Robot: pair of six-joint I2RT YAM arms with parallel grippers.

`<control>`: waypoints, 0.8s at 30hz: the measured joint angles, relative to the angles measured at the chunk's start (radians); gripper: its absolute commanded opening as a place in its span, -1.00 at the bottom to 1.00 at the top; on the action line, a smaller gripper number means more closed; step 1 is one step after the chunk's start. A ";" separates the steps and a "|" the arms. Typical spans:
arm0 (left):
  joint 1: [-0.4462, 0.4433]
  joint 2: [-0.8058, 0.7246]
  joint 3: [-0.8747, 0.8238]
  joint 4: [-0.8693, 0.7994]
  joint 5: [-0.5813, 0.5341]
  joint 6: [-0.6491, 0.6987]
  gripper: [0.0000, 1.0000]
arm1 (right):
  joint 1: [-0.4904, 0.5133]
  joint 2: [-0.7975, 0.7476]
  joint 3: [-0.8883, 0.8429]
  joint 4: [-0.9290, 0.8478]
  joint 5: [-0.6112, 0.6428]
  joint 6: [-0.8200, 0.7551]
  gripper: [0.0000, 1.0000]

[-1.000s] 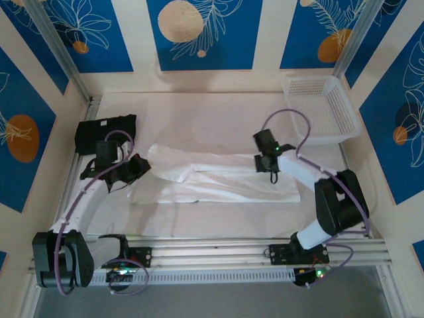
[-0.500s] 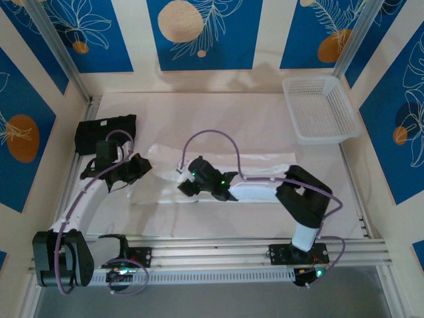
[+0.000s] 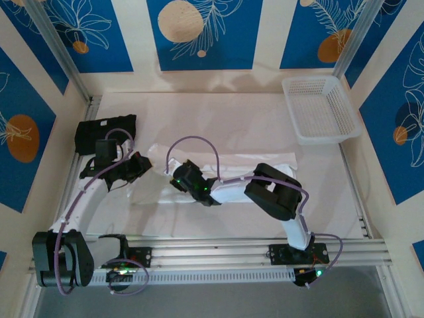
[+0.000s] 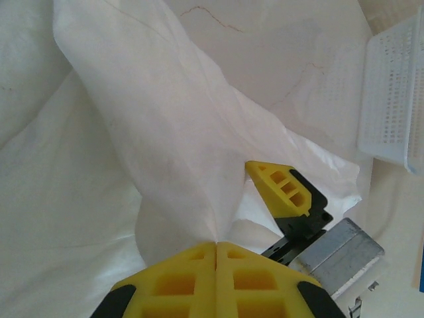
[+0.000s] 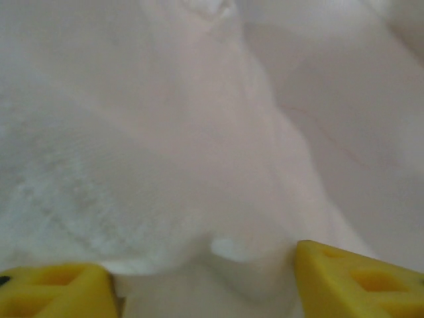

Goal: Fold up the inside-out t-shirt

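The inside-out t-shirt (image 3: 232,164) lies as a long white band across the middle of the table. My left gripper (image 3: 136,167) is at its left end, shut on a pinch of the cloth. In the left wrist view the cloth (image 4: 165,132) rises in a taut fold out of the closed yellow fingers (image 4: 215,246). My right gripper (image 3: 175,180) reaches far left over the shirt, close to the left one. Its yellow finger (image 4: 281,189) shows beside the fold. In the right wrist view the jaws (image 5: 202,281) stand open, low over the white cloth (image 5: 165,132), with a small bump of it between them.
A black garment (image 3: 106,129) lies at the far left, behind my left arm. A white mesh basket (image 3: 321,109) stands at the back right and also at the right edge (image 4: 397,99). My right arm (image 3: 271,192) stretches across the shirt's middle. The white table (image 3: 218,112) continues behind.
My right arm has swung from the shirt's right end leftward across it, ending beside the left gripper. The left gripper has kept its grip and place.
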 measured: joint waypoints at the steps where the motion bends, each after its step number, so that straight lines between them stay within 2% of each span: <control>1: 0.000 0.000 0.000 0.000 0.000 0.000 -1.00 | 0.000 0.000 0.000 0.009 0.018 -0.011 -0.17; 9: 0.000 0.000 0.010 -0.002 -0.023 0.005 -1.00 | 0.006 -0.073 -0.073 0.017 0.033 -0.038 -0.79; 13: 0.002 0.000 0.015 -0.002 -0.044 0.010 -1.00 | 0.004 -0.148 -0.089 -0.016 -0.007 -0.013 -0.98; 24: 0.003 -0.006 0.015 -0.014 -0.093 0.023 -1.00 | -0.039 -0.231 -0.097 -0.166 -0.180 0.117 -0.97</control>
